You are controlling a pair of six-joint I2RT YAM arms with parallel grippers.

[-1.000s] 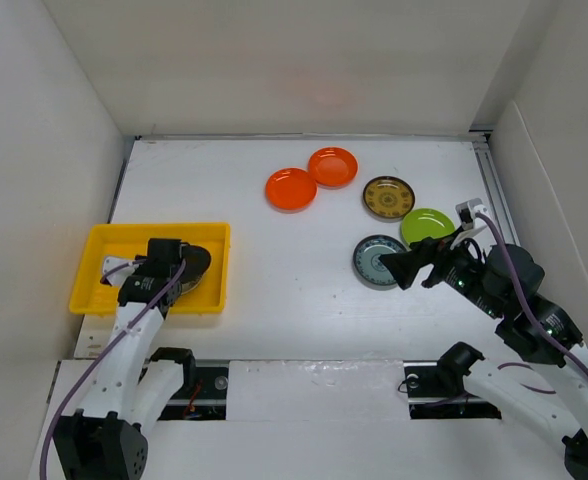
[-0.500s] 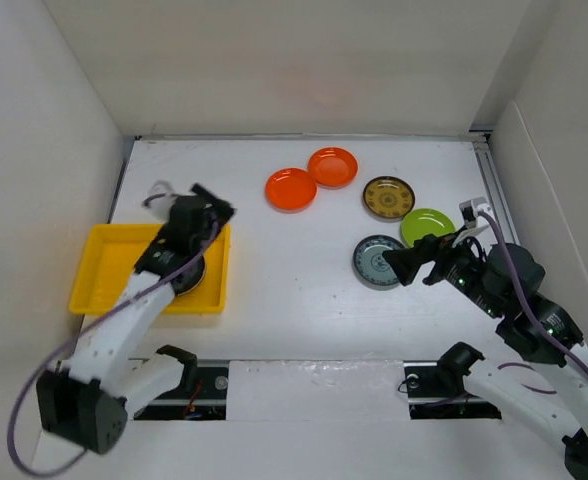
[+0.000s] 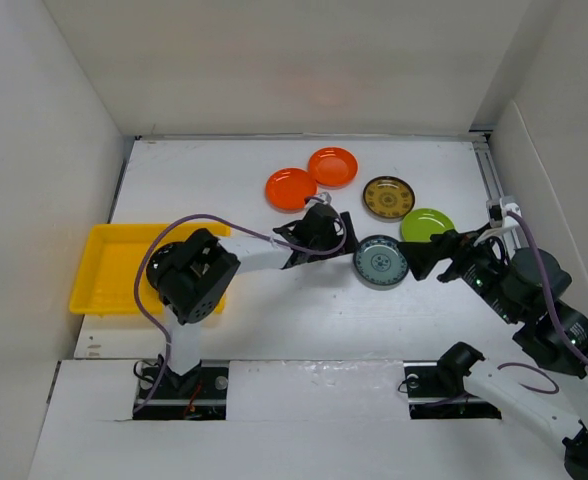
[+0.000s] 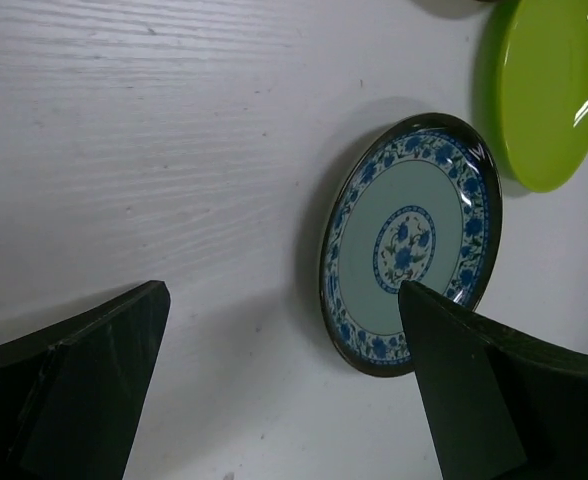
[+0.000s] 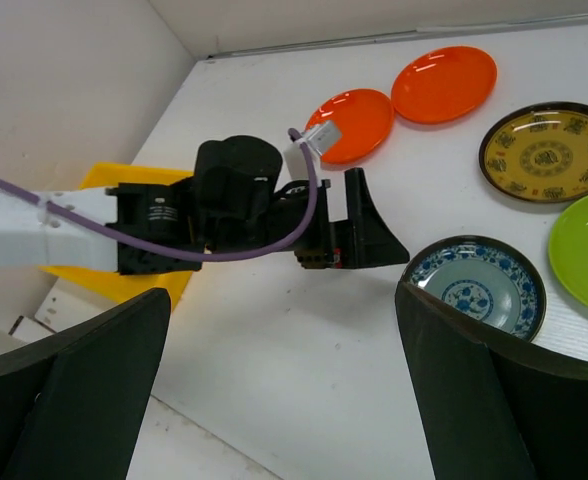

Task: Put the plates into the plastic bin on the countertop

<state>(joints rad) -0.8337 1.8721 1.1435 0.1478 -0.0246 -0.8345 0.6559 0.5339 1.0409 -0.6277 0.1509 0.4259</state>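
The grey-blue patterned plate [image 3: 380,262] lies flat on the white countertop [image 3: 274,300]. My left gripper [image 3: 340,238] is open and empty just left of it; in the left wrist view [image 4: 282,290] the plate [image 4: 409,240] sits by the right finger. My right gripper [image 3: 432,252] is open and empty at the plate's right side, and the right wrist view [image 5: 282,300] shows the plate [image 5: 474,285]. The yellow bin [image 3: 104,262] lies far left, partly hidden by my left arm. Two orange plates [image 3: 291,188] [image 3: 333,166], a gold-patterned plate [image 3: 388,197] and the lime green plate [image 3: 426,224] lie behind.
White walls close in the countertop on the left, back and right. My left arm stretches from the bin across the middle, its elbow [image 3: 189,275] over the bin's right part. The lime plate [image 4: 544,90] lies close beside the blue one.
My left arm has swung from over the bin to the right, and its gripper now sits beside the grey-blue plate. My right gripper has drawn back a little to the right.
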